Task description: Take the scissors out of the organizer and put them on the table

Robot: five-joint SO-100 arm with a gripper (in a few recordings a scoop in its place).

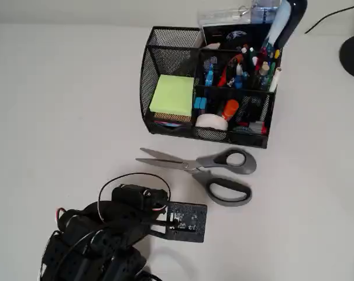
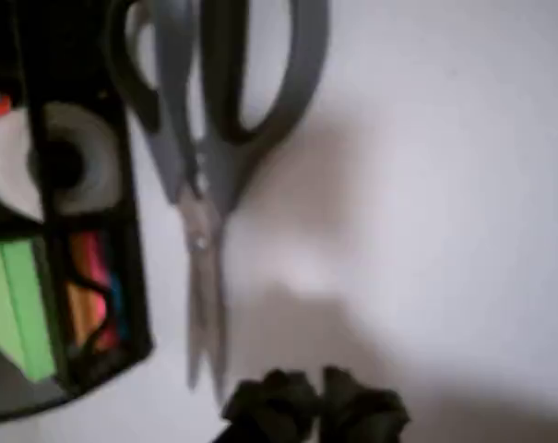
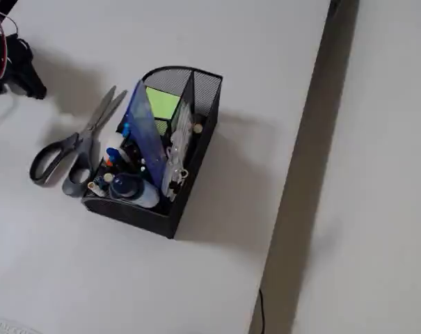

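The scissors (image 1: 191,165) lie flat on the white table (image 1: 59,105), just in front of the black mesh organizer (image 1: 150,64), blades pointing left and grey handles to the right in the overhead view. In the wrist view the scissors (image 2: 205,175) run lengthwise beside the organizer (image 2: 131,277), blade tips toward my gripper (image 2: 317,406), whose dark fingertips sit together, holding nothing, a short way back from the tips. The fixed view shows my gripper (image 3: 30,85) at the upper left, apart from the scissors (image 3: 81,142) and the organizer (image 3: 207,87).
The organizer holds a yellow-green sticky note pad (image 1: 172,95), a tape roll (image 1: 212,122) and several pens (image 1: 247,67). My arm (image 1: 100,234) fills the lower left of the overhead view. A black round base (image 1: 353,55) stands at the right edge. The table's edge (image 3: 304,167) runs down the right.
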